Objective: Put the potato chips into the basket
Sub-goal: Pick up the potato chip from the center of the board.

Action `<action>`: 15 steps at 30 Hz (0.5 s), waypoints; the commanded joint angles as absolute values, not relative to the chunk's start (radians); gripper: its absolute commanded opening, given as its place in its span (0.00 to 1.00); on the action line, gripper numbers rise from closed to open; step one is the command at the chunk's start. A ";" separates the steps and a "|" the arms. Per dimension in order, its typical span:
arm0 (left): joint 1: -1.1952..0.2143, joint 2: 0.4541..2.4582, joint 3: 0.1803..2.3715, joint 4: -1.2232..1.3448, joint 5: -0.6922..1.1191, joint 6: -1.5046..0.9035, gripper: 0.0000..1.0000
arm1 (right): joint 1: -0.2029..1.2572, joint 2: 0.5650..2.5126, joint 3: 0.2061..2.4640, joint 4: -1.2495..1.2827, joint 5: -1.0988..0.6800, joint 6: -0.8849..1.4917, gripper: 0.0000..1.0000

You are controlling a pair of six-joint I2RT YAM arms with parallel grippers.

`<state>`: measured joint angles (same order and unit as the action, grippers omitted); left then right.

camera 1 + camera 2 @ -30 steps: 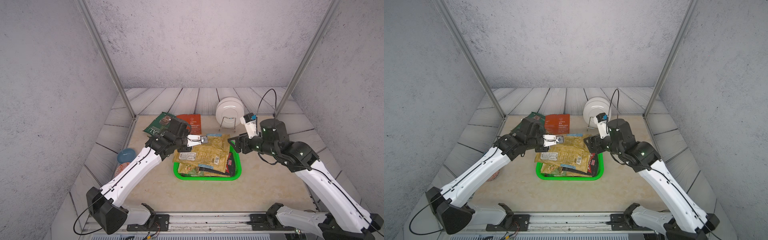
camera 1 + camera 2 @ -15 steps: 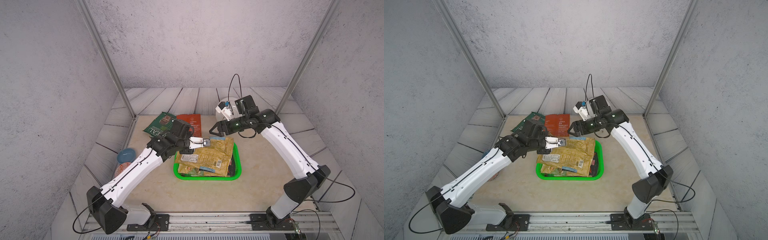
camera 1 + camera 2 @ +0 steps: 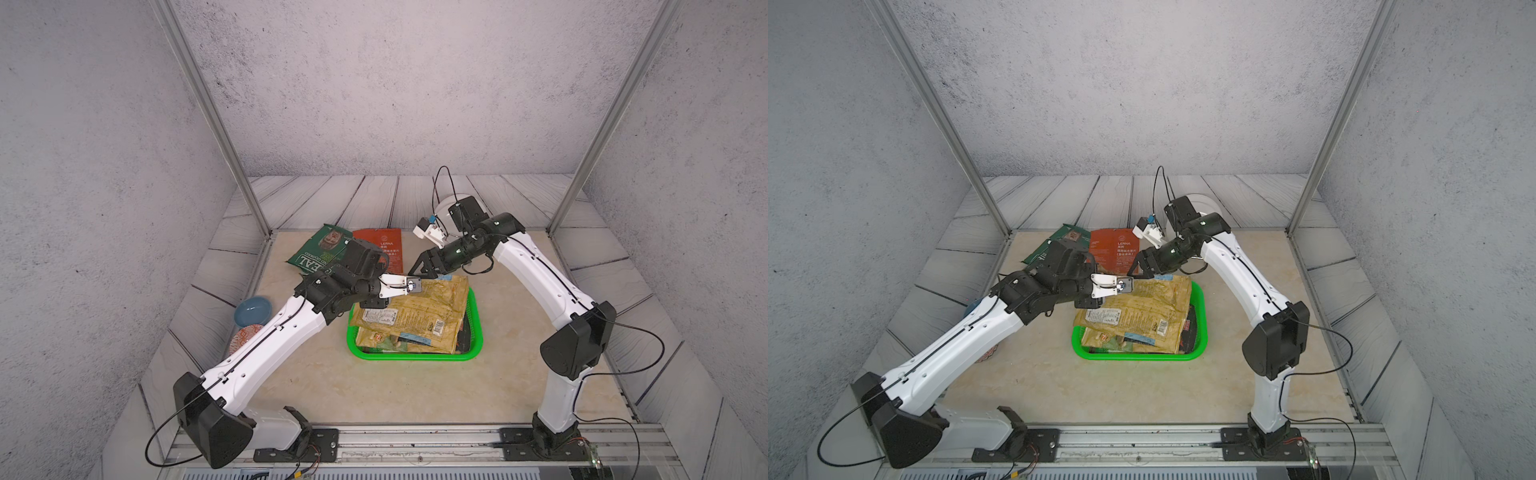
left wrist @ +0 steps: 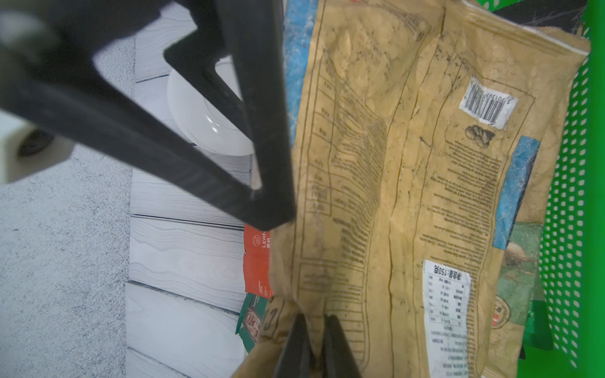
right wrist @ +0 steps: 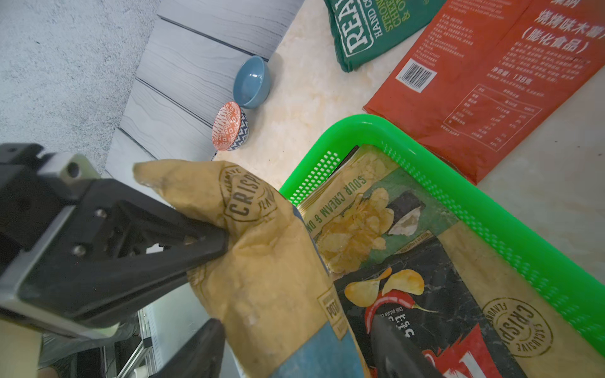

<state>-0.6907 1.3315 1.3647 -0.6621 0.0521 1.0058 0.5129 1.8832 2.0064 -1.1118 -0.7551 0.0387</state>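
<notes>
On the counter (image 3: 415, 395), the green basket (image 3: 415, 356) is already filled with several bags. The mustard-yellow bag (image 3: 419, 316) is draped over the pile, one corner pinched in the clenched left gripper (image 4: 313, 322), its far edge straddled by the spread, unclosed right gripper (image 3: 419, 272). The dark green "REAL" bag (image 3: 320, 249) and the orange-red bag (image 3: 384, 245) are found outside, behind the basket.

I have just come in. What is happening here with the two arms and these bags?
The left hand is shut on a corner of the mustard-yellow chip bag, holding it over the green basket, which already holds other bags. The right hand is open around the same bag's far end, not gripping it. The dark green bag and the orange-red bag lie on the table beyond the basket.
</notes>
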 commanded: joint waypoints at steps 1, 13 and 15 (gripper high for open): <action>-0.698 1.301 1.378 -0.619 0.053 0.999 0.00 | 0.509 1.915 2.018 -1.153 -0.845 -0.022 0.70; -0.698 1.304 1.359 -0.586 0.029 0.985 0.00 | 0.507 1.905 1.982 -1.204 -0.908 -0.094 0.67; -0.698 1.304 1.358 -0.580 0.025 0.985 0.00 | 0.508 1.901 1.973 -1.210 -0.910 -0.103 0.67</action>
<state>-0.6926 1.3315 1.3575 -0.6453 0.0441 1.0019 0.5098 1.8927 1.9892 -1.1595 -0.8688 -0.0635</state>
